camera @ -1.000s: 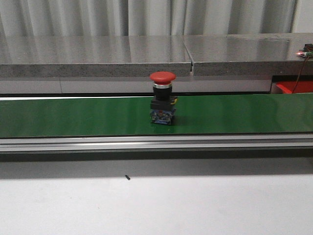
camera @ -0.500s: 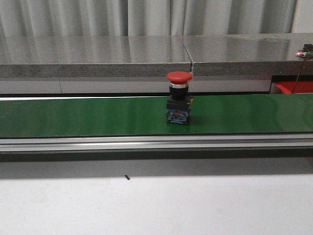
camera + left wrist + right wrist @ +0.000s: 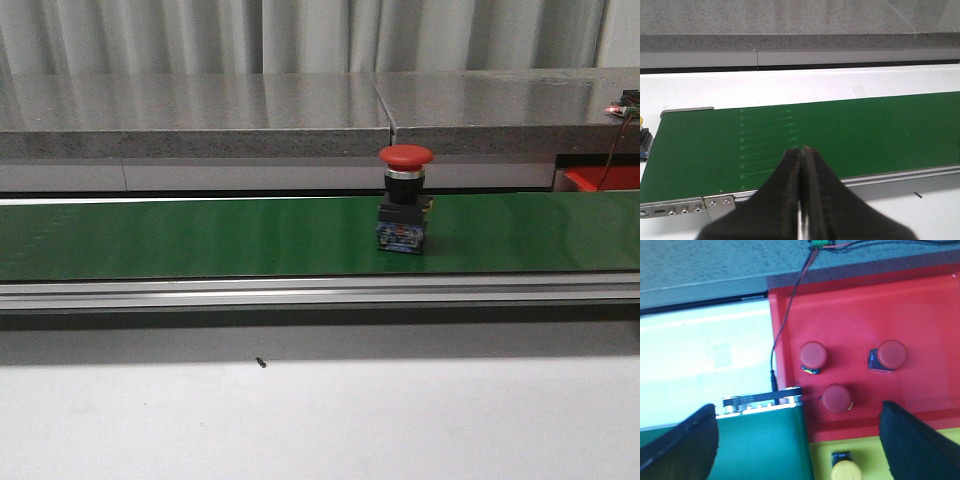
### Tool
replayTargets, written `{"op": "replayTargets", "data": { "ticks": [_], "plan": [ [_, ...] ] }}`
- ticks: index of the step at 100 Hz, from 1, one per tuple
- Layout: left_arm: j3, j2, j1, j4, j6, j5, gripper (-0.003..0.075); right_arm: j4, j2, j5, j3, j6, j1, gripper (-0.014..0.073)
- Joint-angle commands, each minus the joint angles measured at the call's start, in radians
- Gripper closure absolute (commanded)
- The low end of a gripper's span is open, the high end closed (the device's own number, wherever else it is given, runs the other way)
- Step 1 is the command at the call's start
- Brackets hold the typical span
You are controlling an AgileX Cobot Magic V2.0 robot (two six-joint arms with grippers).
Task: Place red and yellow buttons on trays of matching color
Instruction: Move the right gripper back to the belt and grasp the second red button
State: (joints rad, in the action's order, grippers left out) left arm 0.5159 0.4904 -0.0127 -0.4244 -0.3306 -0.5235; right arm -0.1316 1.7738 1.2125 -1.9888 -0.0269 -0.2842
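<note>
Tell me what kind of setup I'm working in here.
Likely an industrial sorting station mock-up: a green conveyor belt carries a red button along, with a red tray and a yellow tray at its end already holding sorted buttons.

We see a red button point(image 3: 405, 200) upright on the belt; three red ones lie in the red tray point(image 3: 930, 310), one yellow button point(image 3: 846, 471) in the yellow tray point(image 3: 872, 460)
</note>
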Motion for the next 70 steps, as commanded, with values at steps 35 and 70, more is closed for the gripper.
{"op": "replayTargets", "data": {
  "ticks": [35,70],
  "plan": [
    [0.027,0.002,-0.009,-0.026,-0.001,0.070,0.0741,-0.033,-0.370,-0.198,0.351,-0.009,0.084,-0.0050],
    [0.027,0.002,-0.009,-0.026,-0.001,0.070,0.0741,-0.050,-0.454,-0.168,0.573,-0.052,0.278,-0.0050]
  ]
}}
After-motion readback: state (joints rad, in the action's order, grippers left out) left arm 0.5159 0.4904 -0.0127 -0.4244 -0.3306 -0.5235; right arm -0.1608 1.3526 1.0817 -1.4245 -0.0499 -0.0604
